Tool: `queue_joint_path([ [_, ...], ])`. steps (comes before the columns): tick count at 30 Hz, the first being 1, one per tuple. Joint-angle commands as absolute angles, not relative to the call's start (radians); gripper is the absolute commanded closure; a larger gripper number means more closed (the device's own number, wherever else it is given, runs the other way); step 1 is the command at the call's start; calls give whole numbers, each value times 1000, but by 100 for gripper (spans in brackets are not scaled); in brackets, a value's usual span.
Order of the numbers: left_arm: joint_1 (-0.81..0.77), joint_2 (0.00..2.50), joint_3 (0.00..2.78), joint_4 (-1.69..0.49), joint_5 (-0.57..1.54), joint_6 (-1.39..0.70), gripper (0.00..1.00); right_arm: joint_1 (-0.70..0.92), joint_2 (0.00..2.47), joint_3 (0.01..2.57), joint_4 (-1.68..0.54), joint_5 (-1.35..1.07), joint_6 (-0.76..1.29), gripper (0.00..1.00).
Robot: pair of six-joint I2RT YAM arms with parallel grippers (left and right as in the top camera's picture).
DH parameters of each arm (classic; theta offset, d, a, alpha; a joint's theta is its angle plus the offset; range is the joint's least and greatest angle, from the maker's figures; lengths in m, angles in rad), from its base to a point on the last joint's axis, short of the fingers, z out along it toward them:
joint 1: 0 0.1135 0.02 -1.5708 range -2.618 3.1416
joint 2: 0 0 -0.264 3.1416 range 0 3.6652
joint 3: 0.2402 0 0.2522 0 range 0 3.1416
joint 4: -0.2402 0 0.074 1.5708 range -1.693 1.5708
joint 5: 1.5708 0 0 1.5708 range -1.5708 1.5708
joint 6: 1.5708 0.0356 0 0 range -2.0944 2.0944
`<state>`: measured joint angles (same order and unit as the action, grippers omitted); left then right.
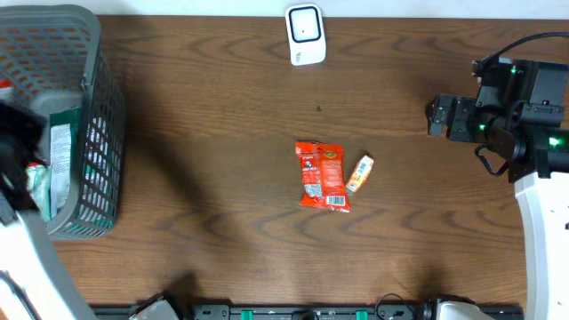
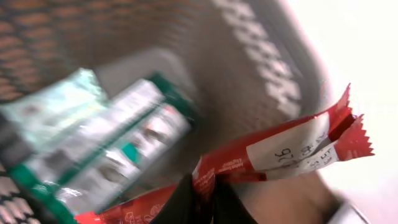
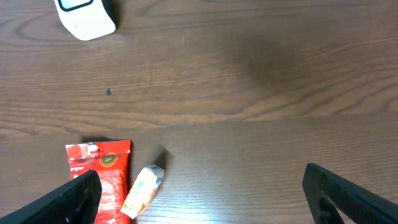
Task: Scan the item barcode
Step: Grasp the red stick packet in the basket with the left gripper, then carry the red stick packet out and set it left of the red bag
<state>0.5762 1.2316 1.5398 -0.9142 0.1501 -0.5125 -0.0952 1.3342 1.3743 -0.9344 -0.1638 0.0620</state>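
- Left gripper is clamping down tight on a red wrapper, dark fingers pinching it near the middle.
- Red wrapper is sticking out to the right of the jaws, with a white printed label and a crimped zigzag end; the view is blurry, so I cannot read the print.
- This is happening above the grey mesh basket, with green and white packets lying beneath and to the left of the wrapper.
- In the overhead view the basket is sitting at the table's left edge, with the left arm reaching over it; the gripper itself is hidden there.
- Right gripper is hanging with fingers wide apart, gripping nothing, above bare wood on the right side of the table.
- A red snack bag is lying flat at the table centre, with a small orange and white packet just beside it on the right.
- A white scanner is standing at the far edge, well apart from both grippers and from the basket.
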Motion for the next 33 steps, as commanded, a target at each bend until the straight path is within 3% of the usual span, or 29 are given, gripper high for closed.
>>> queue_joint_path([
  [1,504,1135,1556,-942,284,-503,93,-99,1327,1390,-936,-165,74,1],
  [14,12,1150,1487,-1069,284,-503,93,-99,1327,1390,-936,-165,74,1],
  [26,-386,1620,1411,-937,279,-580,93,-99,1327,1390,-936,-165,73,1],
  [33,-482,1863,1411,-826,281,-604,93,-99,1327,1390,-936,-165,73,1],
])
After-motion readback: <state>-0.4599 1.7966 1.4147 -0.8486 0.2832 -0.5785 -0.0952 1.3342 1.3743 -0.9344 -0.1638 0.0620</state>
